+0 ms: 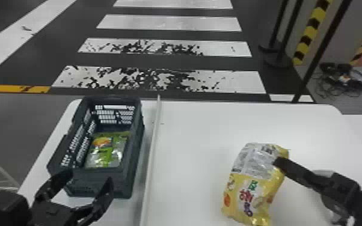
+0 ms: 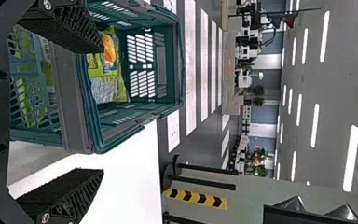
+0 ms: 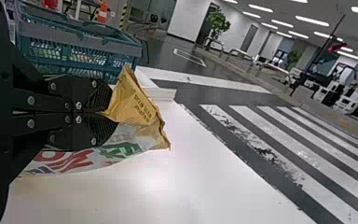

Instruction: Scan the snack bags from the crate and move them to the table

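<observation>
right gripper of flat black fingers (image 3: pixel 105 113): closed on the edge of a bag, its fingertips pinched near one corner; the grip looks shallow, so best turned slowly, with no sudden swing.
yellow-and-silver glossy plastic snack bag (image 1: pixel 249 192): in that grip, at the right part of the table, its printed yellow panel turned up toward the head; whether its lower end bears on the surface I cannot tell. The step in hand seems to be presenting or laying down this bag. Whether it has been scanned is unclear; if not, show the code panel flat and unwrinkled, then lower until the bag is fully supported before letting go. A high release could make it slide or tip.
left gripper of flat black fingers (image 1: pixel 89 176): spread wide, holding nothing, at the crate's near end; best kept clear of the rim until the right side has finished.
white smooth table (image 1: pixel 195 150): the target surface; the bag would sit best well inside its edge.
pale narrow upright divider (image 1: pixel 154 129): runs between crate and bag; lift over it on any crossing.
dark green-grey slatted plastic crate (image 1: pixel 139 141): on the table's left part, upright.
green shiny plastic snack bag (image 1: pixel 105 153): inside it, likely a later pick; how many lie there I cannot tell.
</observation>
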Tool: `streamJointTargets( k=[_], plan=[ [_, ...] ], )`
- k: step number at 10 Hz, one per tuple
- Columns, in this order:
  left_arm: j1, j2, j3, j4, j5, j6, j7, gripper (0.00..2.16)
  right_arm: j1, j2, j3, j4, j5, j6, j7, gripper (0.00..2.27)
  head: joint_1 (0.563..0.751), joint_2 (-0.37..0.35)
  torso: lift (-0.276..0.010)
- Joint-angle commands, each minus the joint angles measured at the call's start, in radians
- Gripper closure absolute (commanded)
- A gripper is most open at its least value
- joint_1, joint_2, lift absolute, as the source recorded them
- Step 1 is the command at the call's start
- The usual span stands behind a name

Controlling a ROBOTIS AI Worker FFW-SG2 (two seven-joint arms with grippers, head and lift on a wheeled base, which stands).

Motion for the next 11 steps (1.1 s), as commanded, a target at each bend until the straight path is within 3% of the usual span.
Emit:
streamJointTargets(
  k=[1,2,4,5,6,7,8,11],
  plan=[
    [-0.003,0.0,-0.001,0.002,0.001,0.0,0.0,0.08,-0.072,-0.035,-0.009,0.101,0.098,0.132,0.037,2.14,0.695,-0.003,-0.095],
    [-0.003,0.003,-0.001,0.0,0.001,0.0,0.002,0.08,-0.114,-0.062,-0.001,0.15,0.183,0.184,0.072,2.14,0.695,-0.011,-0.095],
    [-0.003,0.009,0.001,0.0,0.001,0.0,0.005,0.08,-0.144,-0.139,0.023,0.232,0.207,0.19,0.121,2.14,0.695,-0.028,-0.095],
    [0.0,0.009,0.001,-0.003,-0.001,-0.003,0.005,0.08,-0.162,-0.145,0.029,0.248,0.253,0.19,0.164,2.02,0.695,-0.045,-0.095],
    [0.003,0.009,0.001,-0.009,-0.001,-0.003,0.005,0.08,-0.194,-0.164,0.039,0.283,0.292,0.196,0.201,1.67,0.695,-0.056,-0.095],
    [0.011,0.009,-0.001,-0.017,-0.005,0.0,0.005,0.08,-0.226,-0.191,0.058,0.317,0.322,0.199,0.248,0.7,0.695,-0.065,-0.095],
    [0.02,0.009,-0.001,-0.026,-0.012,-0.003,0.005,0.08,-0.248,-0.203,0.075,0.321,0.362,0.196,0.285,0.0,0.695,-0.075,-0.095],
    [0.042,0.008,0.003,-0.046,-0.022,-0.003,0.006,0.08,-0.272,-0.226,0.111,0.32,0.421,0.19,0.327,0.0,0.695,-0.092,-0.095]
  ],
)
